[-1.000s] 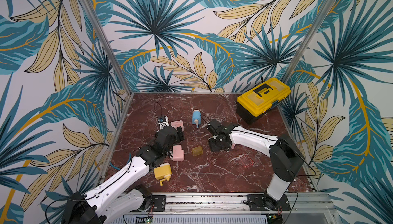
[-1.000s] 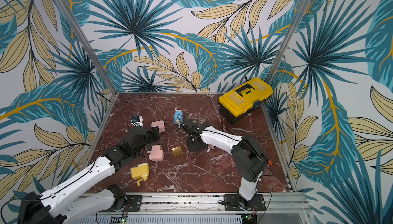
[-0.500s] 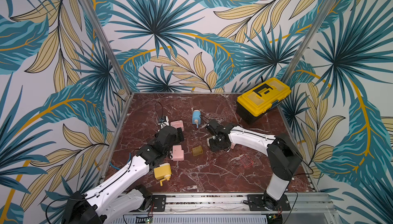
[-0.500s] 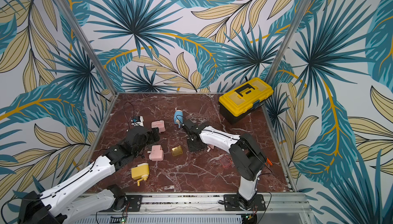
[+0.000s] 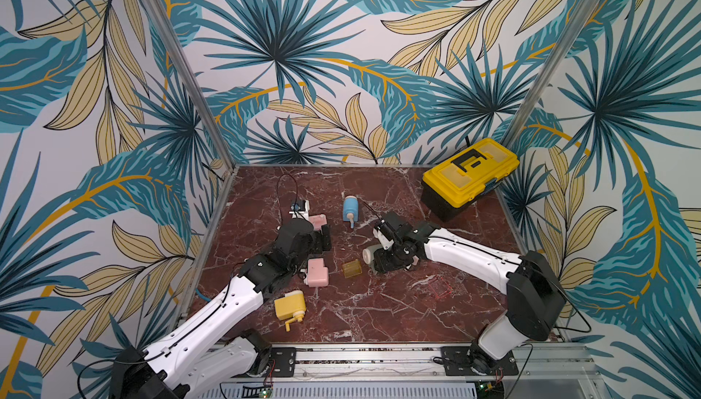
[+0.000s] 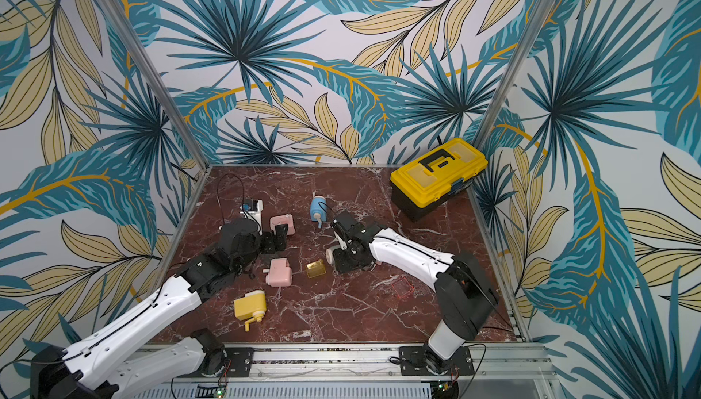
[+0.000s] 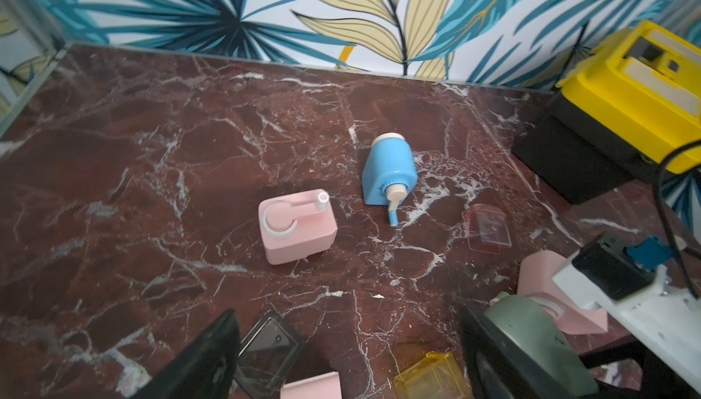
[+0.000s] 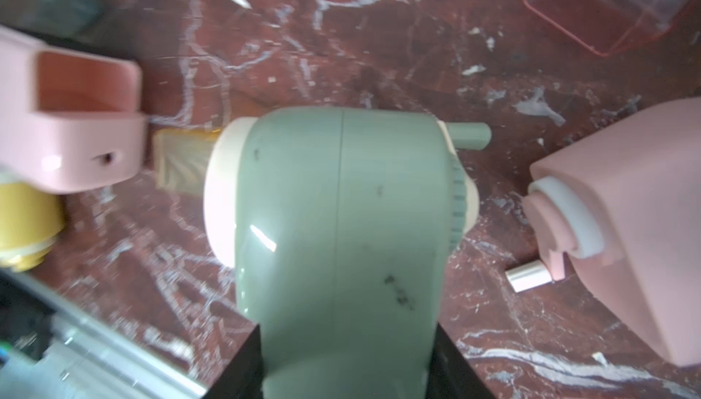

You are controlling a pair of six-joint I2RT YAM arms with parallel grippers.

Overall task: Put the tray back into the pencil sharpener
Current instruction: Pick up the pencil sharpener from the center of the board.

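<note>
Between the two fingers of the right pincer (image 8: 347,340) sat the green pencil sharpener (image 8: 341,207), and this was the new thing. A second before, the jaws stood wider around it, and now they had closed until both pressed on its sides. So the right pincer was clamped on the sharpener body. Whether the body was already lifted from the table (image 5: 379,313) I could not tell. In both top views it had moved very little, only slightly toward the left arm's side.

Just beside the sharpener's cream end lay the amber tray (image 5: 352,268); whether it touched the sharpener I could not tell. A red-edged clear tray (image 5: 440,288) lay on the opposite side of the sharpener, near but apart. A third, smoke-coloured tray (image 7: 269,347) lay further from the sharpener, below the left pincer (image 7: 349,310). That pincer had not changed: fingers wide apart, hovering, holding nothing.

No tray was inside the sharpener, and its slot was hidden, so I could not say which of the three belonged to it. By my judgement the body was now secured, and the free left pincer would have to fetch the tray next.
</note>
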